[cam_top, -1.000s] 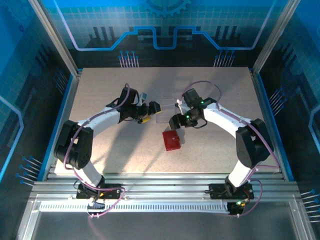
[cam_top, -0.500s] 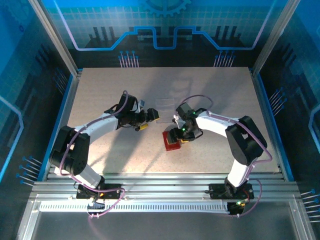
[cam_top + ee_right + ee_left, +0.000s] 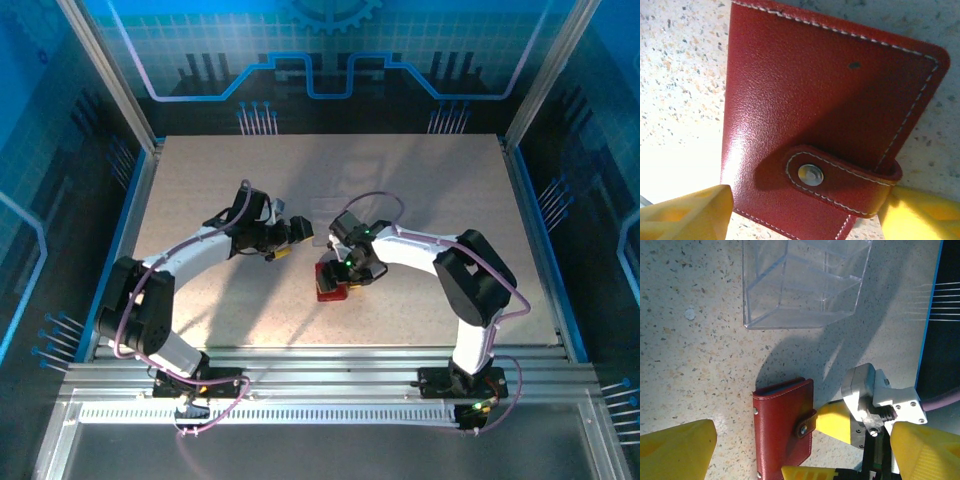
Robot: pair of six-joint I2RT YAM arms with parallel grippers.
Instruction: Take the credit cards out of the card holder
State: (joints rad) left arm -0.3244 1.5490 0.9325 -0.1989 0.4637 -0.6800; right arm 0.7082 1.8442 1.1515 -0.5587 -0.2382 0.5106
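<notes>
The red card holder (image 3: 326, 285) lies closed on the speckled table, its clasp tab (image 3: 840, 175) snapped over the cover. My right gripper (image 3: 341, 278) is low over it and open, one yellow finger at each long side. One fingertip (image 3: 832, 420) touches the end of the tab. In the right wrist view the holder (image 3: 815, 90) sits between those jaws (image 3: 807, 200). My left gripper (image 3: 300, 231) hovers open just left of the holder (image 3: 777, 430), its fingers wide apart (image 3: 802, 426). The credit cards are hidden inside the closed holder.
A clear plastic tray (image 3: 800, 285) with compartments stands just beyond the holder, toward the back of the table (image 3: 200, 180). Blue side rails (image 3: 528, 230) border the table. Both arms curve inward toward the middle.
My right gripper has come down and forward from beside the tray onto the card holder, which has slid slightly left. My left gripper has shifted a little toward the holder.
</notes>
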